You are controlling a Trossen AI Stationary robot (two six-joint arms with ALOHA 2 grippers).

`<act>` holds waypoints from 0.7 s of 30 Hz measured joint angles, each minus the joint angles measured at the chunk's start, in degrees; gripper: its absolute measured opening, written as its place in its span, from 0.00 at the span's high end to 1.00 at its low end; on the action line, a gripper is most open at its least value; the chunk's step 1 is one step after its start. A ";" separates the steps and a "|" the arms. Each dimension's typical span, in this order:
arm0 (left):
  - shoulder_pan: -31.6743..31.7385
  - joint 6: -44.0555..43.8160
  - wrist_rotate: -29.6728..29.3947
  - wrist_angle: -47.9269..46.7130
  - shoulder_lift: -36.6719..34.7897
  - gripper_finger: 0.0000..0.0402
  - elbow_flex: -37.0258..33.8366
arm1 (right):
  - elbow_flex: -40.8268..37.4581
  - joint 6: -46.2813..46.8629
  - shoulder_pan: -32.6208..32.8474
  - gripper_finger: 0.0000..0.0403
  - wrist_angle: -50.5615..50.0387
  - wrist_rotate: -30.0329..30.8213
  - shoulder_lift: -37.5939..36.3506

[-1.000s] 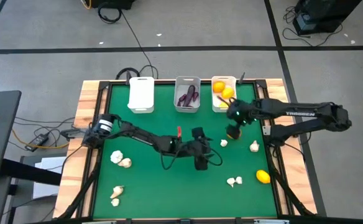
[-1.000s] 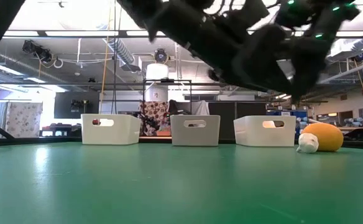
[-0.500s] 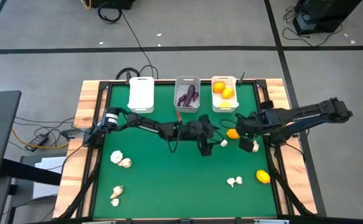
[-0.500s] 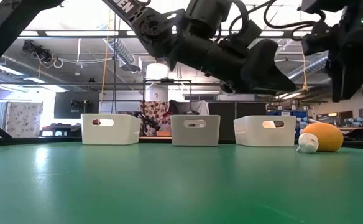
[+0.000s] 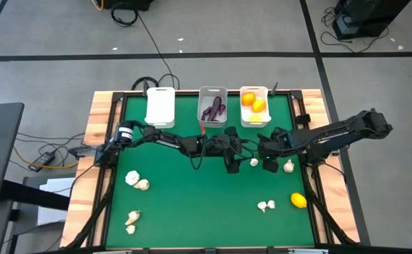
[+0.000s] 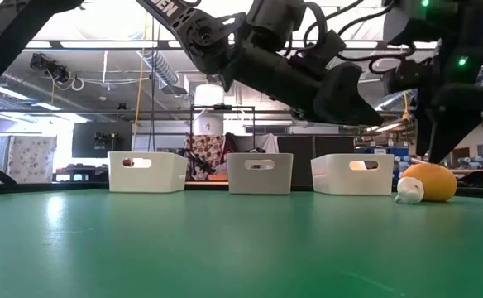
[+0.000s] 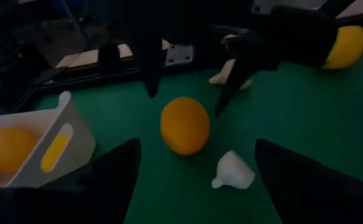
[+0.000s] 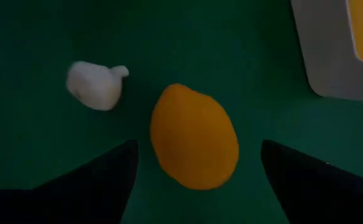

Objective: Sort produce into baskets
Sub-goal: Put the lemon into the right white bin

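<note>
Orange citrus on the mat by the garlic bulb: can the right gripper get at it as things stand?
Probably yes. The right gripper hangs open right above the round orange citrus fruit, fingers either side. The small white garlic bulb lies apart from it, and the left gripper sits farther off.

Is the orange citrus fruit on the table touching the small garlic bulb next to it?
Apart. The right wrist view shows green table between the citrus fruit and the garlic bulb.
</note>
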 joint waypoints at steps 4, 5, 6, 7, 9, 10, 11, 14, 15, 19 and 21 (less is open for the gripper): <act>-0.02 -0.03 -1.86 -3.00 -1.68 0.20 -0.04 | -0.70 -0.54 -1.55 0.13 0.19 0.93 3.06; -0.04 -0.03 -2.26 -3.27 -2.15 0.20 -0.04 | -0.86 -0.77 -2.12 0.13 0.32 0.84 3.83; -0.04 -0.03 -2.65 -4.71 -3.21 0.20 -0.04 | -1.12 -0.92 -2.69 0.13 0.65 0.92 4.56; -0.04 -0.03 -3.38 -6.50 -4.23 0.20 -0.04 | -1.28 -0.92 -3.31 0.13 0.76 0.88 5.34; -0.05 -0.08 -3.89 -8.81 -6.37 0.20 0.05 | -1.50 -1.04 -4.59 0.13 1.56 0.71 6.86; -0.12 -0.22 -4.46 -10.04 -7.40 0.20 0.03 | -1.52 -1.12 -5.06 0.13 1.54 0.70 7.86; -0.13 -0.59 -4.80 -11.21 -8.50 0.20 0.04 | -1.54 -1.12 -5.58 0.13 1.67 0.70 8.55; -0.15 -2.57 -5.87 -15.17 -11.63 0.20 0.02 | -1.56 -1.24 -6.66 0.14 3.18 0.74 10.53; -0.15 -3.01 -6.52 -16.47 -12.69 0.20 -0.02 | -1.56 -1.35 -6.81 0.16 3.69 0.73 11.12; -0.17 -3.47 -8.11 -21.63 -16.75 0.20 -0.37 | -1.39 -1.77 -7.05 0.27 5.38 1.27 12.15; -0.17 -3.53 -9.40 -22.00 -18.72 0.21 -2.08 | -1.23 -1.35 -7.06 0.32 5.48 1.37 12.17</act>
